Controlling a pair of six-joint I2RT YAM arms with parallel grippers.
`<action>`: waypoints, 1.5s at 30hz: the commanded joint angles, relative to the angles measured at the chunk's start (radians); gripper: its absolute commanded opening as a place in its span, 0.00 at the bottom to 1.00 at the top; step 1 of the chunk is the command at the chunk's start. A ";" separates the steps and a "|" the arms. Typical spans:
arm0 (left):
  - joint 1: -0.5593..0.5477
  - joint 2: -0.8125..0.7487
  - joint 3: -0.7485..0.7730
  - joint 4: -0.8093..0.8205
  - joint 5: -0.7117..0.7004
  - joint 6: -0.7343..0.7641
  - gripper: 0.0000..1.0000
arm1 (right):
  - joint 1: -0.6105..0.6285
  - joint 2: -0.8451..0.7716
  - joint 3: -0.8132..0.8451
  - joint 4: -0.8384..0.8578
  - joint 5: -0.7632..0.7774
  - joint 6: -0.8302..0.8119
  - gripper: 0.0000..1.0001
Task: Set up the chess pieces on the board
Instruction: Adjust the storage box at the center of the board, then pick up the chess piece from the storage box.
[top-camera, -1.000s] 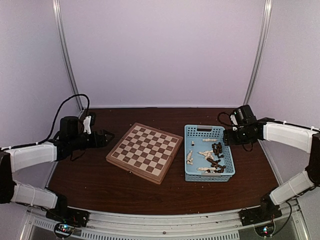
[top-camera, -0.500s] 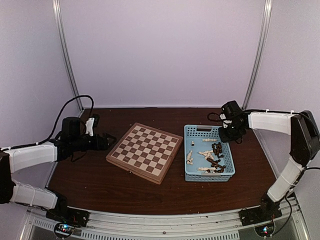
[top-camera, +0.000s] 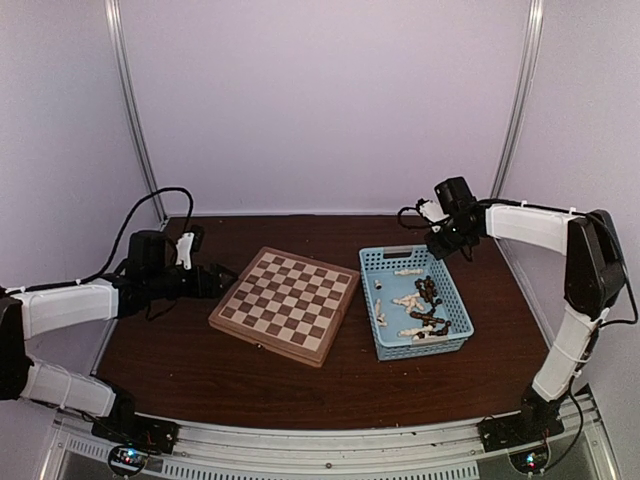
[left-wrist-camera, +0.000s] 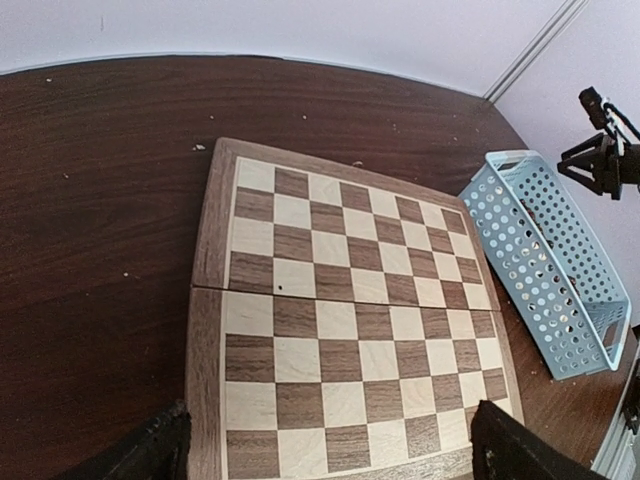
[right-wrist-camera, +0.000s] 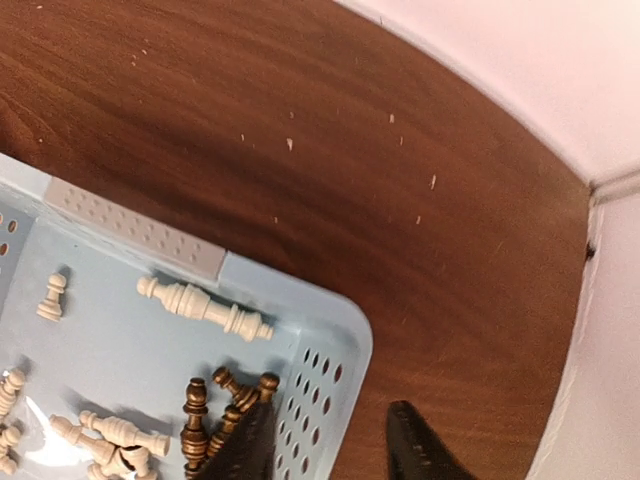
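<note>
The board (top-camera: 285, 303) lies bare at mid-table, with no piece on it. The chess pieces, cream (top-camera: 410, 302) and dark brown (top-camera: 430, 295), lie jumbled in a light-blue basket (top-camera: 455, 300) to its right. My right gripper (top-camera: 438, 243) is at the basket's far right corner. In the right wrist view the right gripper (right-wrist-camera: 325, 420) straddles the basket wall (right-wrist-camera: 340, 330), one finger inside by the dark pieces (right-wrist-camera: 195, 415), one outside, partly open. My left gripper (top-camera: 215, 280) stands wide open at the board's left edge. In the left wrist view the left gripper (left-wrist-camera: 330, 455) holds nothing over the board (left-wrist-camera: 350, 300).
A cream piece (right-wrist-camera: 205, 308) lies along the basket's far wall. The back wall and a corner post stand close behind the right gripper. Dark table surface surrounds the board and the basket (left-wrist-camera: 540, 260).
The right arm swung in to the basket's far right corner and its jaws narrowed over the wall. The basket has turned, its far end shifted left. The left gripper edged toward the board.
</note>
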 joint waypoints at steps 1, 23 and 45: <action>-0.007 -0.014 0.032 0.011 -0.011 0.018 0.98 | 0.004 -0.003 0.072 0.055 0.058 -0.095 0.49; 0.000 -0.030 0.054 -0.051 -0.146 -0.120 0.98 | 0.201 0.059 0.048 0.006 -0.189 0.439 0.33; -0.001 -0.066 0.044 -0.046 -0.058 -0.126 0.93 | 0.272 0.324 0.221 -0.056 -0.015 0.455 0.32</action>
